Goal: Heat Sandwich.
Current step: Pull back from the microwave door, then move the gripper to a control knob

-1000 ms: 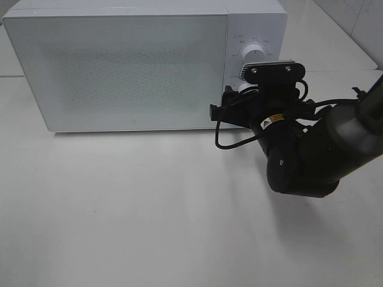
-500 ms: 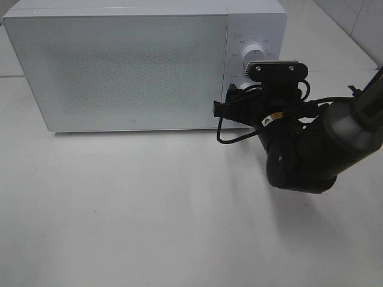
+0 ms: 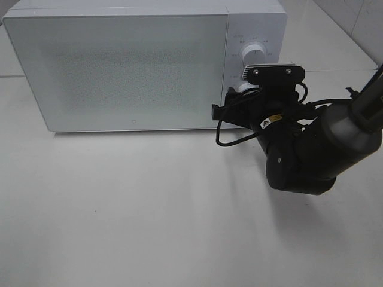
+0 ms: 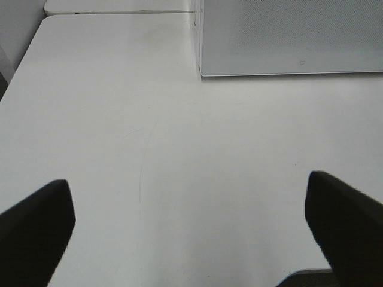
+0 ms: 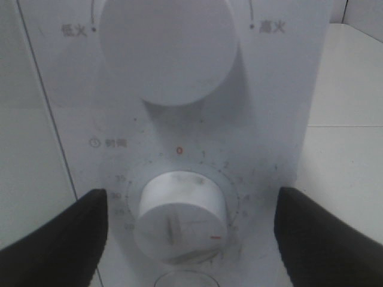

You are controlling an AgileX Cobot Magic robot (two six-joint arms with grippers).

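The sandwich is out of view. The white microwave point(image 3: 131, 66) stands at the back of the table with its door closed. My right gripper point(image 5: 191, 230) is open right in front of the control panel. Its dark fingers point(image 5: 54, 239) stand either side of the lower timer knob point(image 5: 179, 215) with a gap on both sides. Just above it is the larger power knob point(image 5: 167, 48). In the exterior high view the right wrist point(image 3: 272, 72) covers most of the lower knob point(image 3: 242, 88). My left gripper point(image 4: 191, 230) is open over bare table, with the microwave's front corner point(image 4: 200, 66) ahead of it.
The white table point(image 3: 119, 203) spreads in front of the microwave. The bulky right arm point(image 3: 311, 155) and its looping cable point(image 3: 230, 143) hang over the table's right side. A table seam point(image 3: 335, 70) runs behind the arm.
The right wrist has dipped very slightly in front of the control panel. Nothing else has visibly changed.
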